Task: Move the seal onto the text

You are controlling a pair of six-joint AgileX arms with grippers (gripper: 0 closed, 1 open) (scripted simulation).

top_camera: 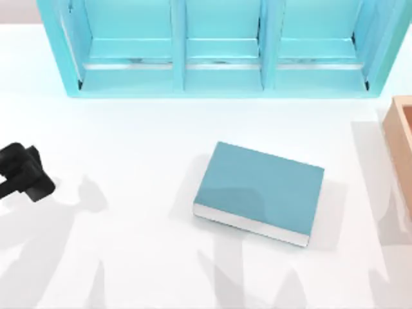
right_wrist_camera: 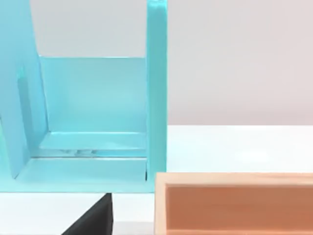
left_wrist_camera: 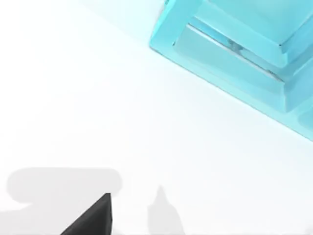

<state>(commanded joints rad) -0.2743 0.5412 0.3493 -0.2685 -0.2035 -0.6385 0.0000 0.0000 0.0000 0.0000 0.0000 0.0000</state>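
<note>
Now: the search-and-reach step, I judge; nothing rests on the book yet, so the carry has not begun.
Text: the teal book [top_camera: 261, 190] lies flat near the middle of the white table [top_camera: 129, 129], turned a little askew, white page edges facing the near side, cover bare.
Seal: I cannot tell where it sits; as a guess only, it may lie inside the orange box [top_camera: 402, 141], whose floor is hidden.
Orange box: at the table's right edge, well apart from the book; the right wrist view looks across its near wall and open top.
Shelf unit: the large teal shelf unit [top_camera: 219, 84] stands along the far side of the table, behind the book, its compartments open toward the front.
Left gripper: the left gripper [top_camera: 26, 170] hangs as a dark mass at the table's left edge, well apart from the book, seemingly parked; its wrist view looks over bare table toward a corner of the shelf unit.
Right gripper: the right gripper [right_wrist_camera: 93, 220] shows as a dark wedge at the frame's lower border, facing the box and the end compartment of the shelf unit, so I place it at the right side of the table.
Jaws: for either arm I cannot tell whether they stand apart or together.
Next move: calls for finding the seal first, most likely with the right arm near the box, then closing on its narrow sides while upright, and lifting high enough to clear any wall before crossing to the book's cover.
</note>
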